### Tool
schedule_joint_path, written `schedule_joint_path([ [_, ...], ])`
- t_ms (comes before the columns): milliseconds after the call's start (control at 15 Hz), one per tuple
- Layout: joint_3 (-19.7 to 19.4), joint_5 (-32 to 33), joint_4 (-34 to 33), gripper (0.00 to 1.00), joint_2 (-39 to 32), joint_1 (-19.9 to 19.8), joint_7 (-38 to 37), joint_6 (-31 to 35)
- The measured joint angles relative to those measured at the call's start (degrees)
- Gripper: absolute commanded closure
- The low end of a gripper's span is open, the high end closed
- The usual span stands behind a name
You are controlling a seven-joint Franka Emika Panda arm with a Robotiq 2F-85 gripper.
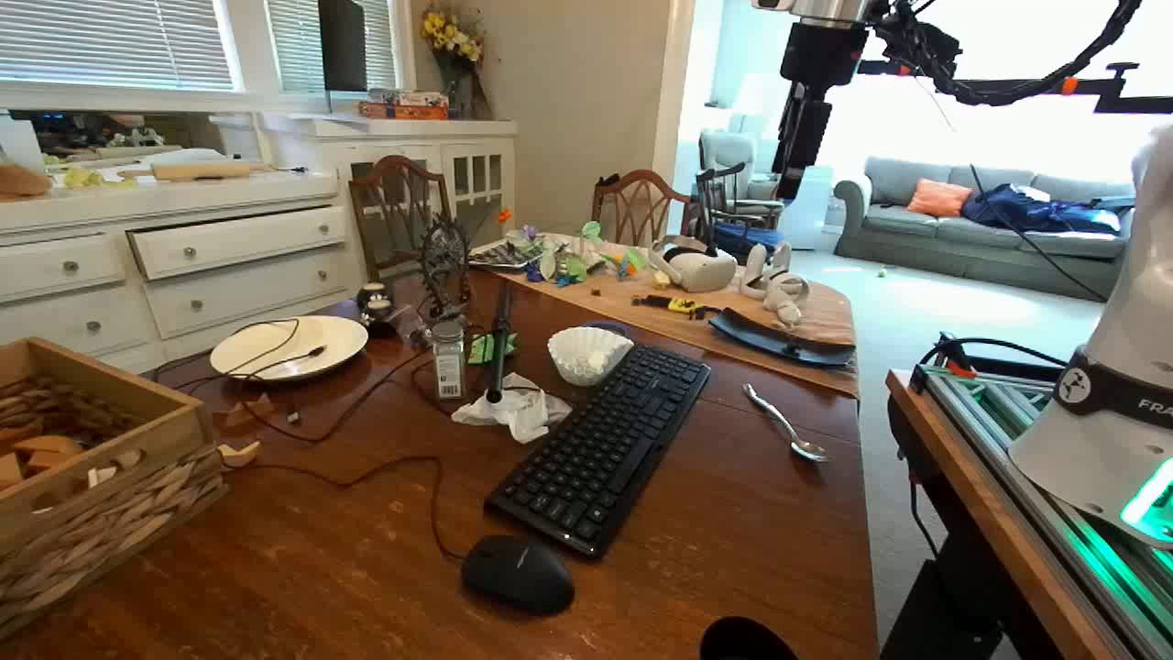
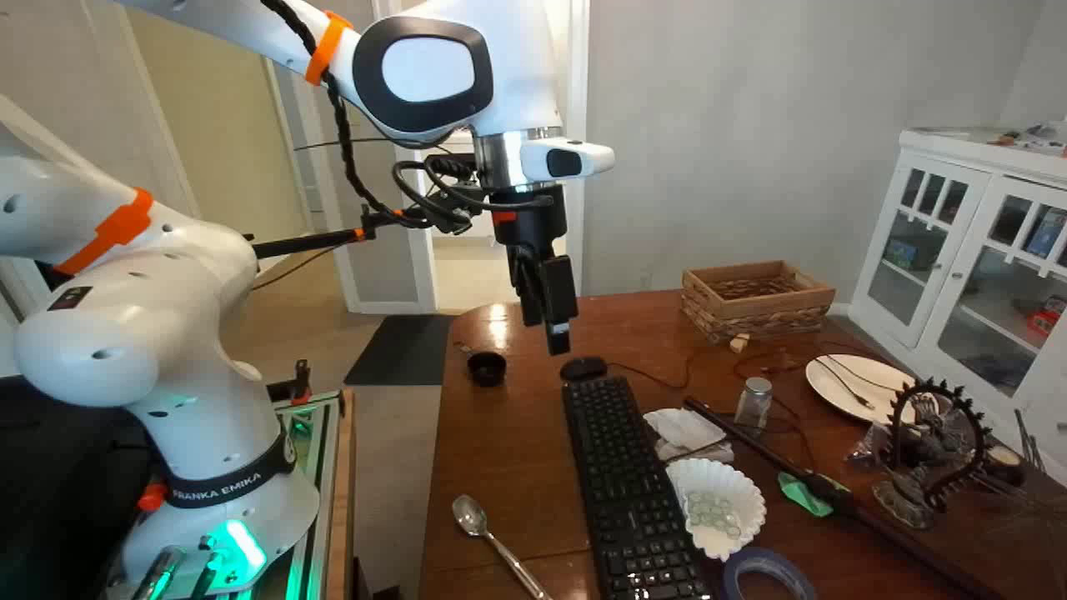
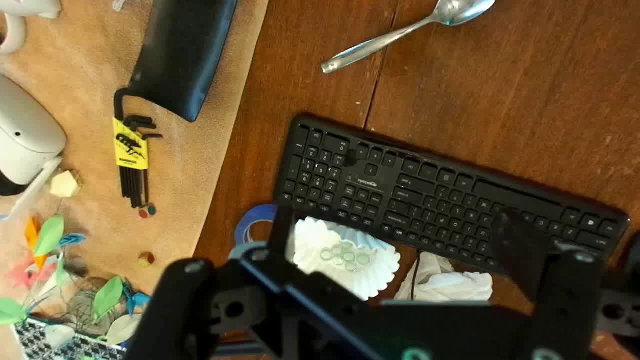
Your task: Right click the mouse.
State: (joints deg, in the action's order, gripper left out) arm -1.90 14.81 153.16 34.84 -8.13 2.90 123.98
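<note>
The gripper [image 3: 395,215] hung well above the table [image 1: 321,568], its fingers [image 3: 522,250] spread apart with nothing held between them. Below, in the wrist view, lay the white bowl [image 3: 375,280] and the keyboard [image 3: 450,195]. The mouse [image 1: 518,574] sat just past the keyboard's end in both exterior views, its cable [image 1: 437,500] trailing away; a dark shape [image 3: 633,257] cut off at the right edge of the wrist view was perhaps the mouse, though too little showed to be sure. Doing this well called for travelling along the keyboard at a safe height, then drawing the fingers together into one narrow tip. The right-click side was likely the half of the cable end nearer the keyboard. A light, straight press there, lifted promptly, seemed best; a slanted one could have slid the mouse or clicked both sides.
</note>
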Motion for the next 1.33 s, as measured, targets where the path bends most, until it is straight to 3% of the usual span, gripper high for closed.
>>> schedule_joint_path([
  [533,0.0,0.0,-0.1,0.0,-0.2,0.0,-0.2,-0.1],
  [600,0.0,-0.1,-0.4,0.25,-0.7,0.0,-0.5,0.1],
  [667,0.0,-0.3,-0.9,0.25,-1.6,0.1,-0.8,0.6],
  [1200,3.4,-10.1,-13.3,0.89,-25.9,6.4,-7.8,8.0],
  [1333,4.8,-11.9,-17.9,1.0,-32.3,8.1,-11.0,8.6],
])
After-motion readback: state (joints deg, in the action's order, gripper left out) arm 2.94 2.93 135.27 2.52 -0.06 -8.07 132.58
